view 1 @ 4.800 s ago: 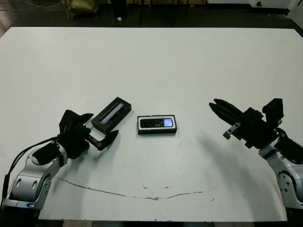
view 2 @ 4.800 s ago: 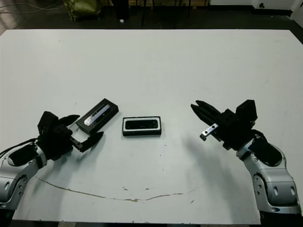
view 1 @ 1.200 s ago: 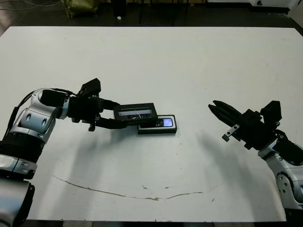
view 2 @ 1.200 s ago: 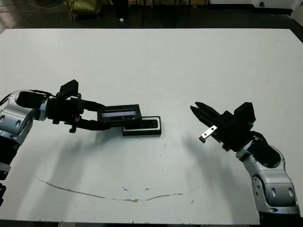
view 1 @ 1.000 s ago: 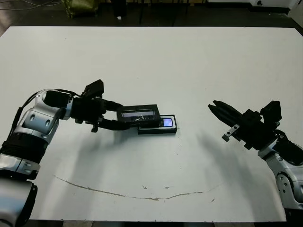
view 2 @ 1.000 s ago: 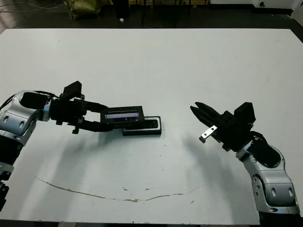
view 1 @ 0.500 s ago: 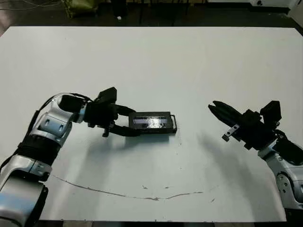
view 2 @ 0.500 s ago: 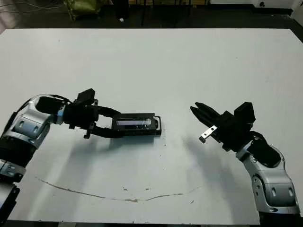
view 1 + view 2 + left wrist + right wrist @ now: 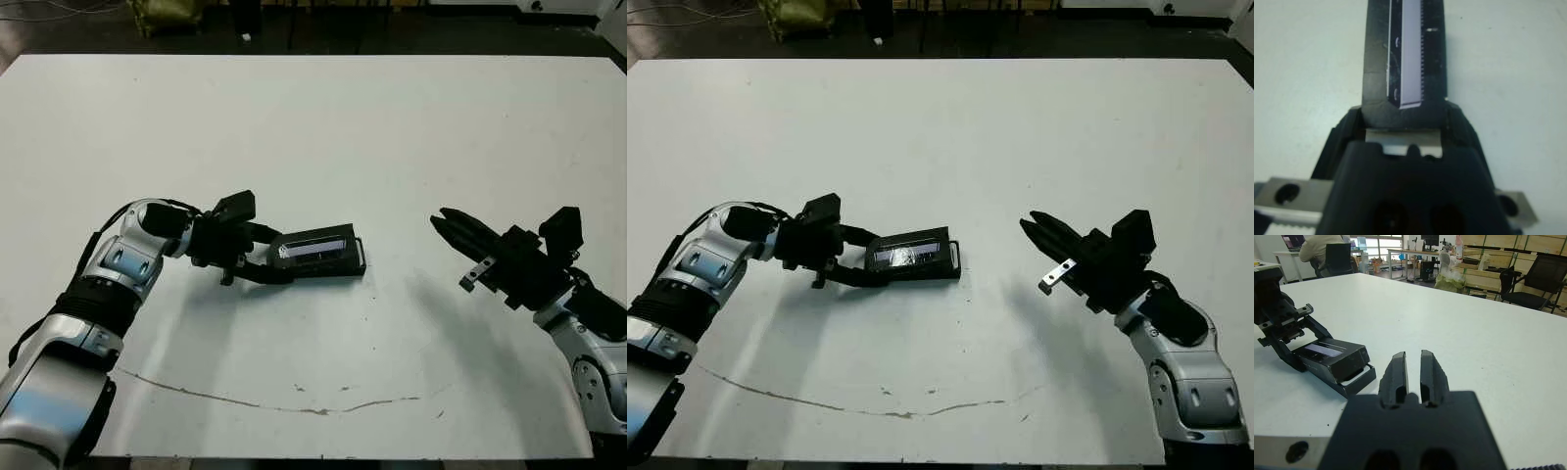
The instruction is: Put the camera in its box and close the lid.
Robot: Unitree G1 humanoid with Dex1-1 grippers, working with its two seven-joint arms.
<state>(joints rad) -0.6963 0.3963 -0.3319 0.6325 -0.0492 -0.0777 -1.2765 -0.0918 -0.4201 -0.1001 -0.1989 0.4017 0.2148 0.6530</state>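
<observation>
Lid (image 9: 315,249) now tilted over box (image 9: 359,259), clamped in left pincer (image 9: 266,257); right pincer (image 9: 443,217) near-closed, empty

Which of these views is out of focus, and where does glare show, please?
Left wrist view: soft, the lid too close, its pale strip glaring. Eye views: sharp, with a glint on the lid's strip. Right wrist view: the box sharp, the right gripper slightly soft.

Both arms wear rounded silver-grey shells with black joints between the segments. A thin black cable loops along the left arm (image 9: 108,284). The left gripper (image 9: 263,253) and right gripper (image 9: 446,220) are matte black, with tapered fingers. A small silver bracket with a screw hole juts from the right gripper's body (image 9: 477,271).
</observation>
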